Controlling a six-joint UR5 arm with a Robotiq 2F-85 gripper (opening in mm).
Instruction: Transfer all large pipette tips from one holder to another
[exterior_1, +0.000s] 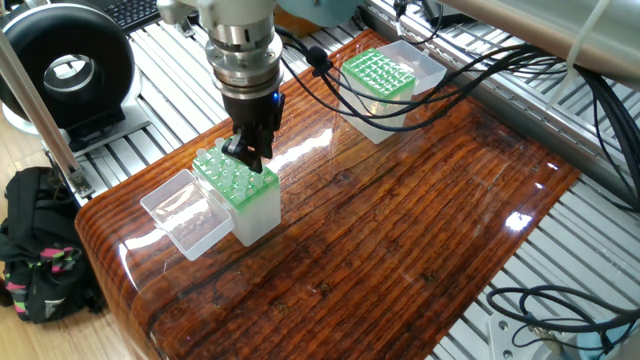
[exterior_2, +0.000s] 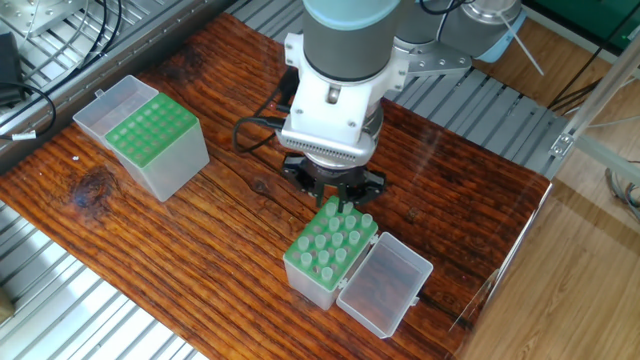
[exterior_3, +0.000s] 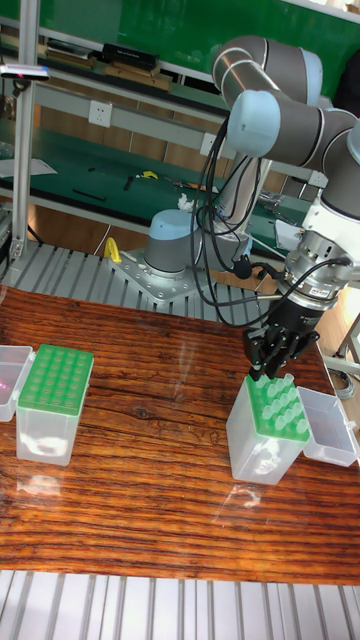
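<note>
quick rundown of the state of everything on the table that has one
hand: down at the far edge of the full holder, fingers among the tips; open or shut cannot be told
full holder: lid open, hinged flat beside it, large pipette tips standing upright in its green rack
other holder: lid open, green rack shows only empty holes
</note>
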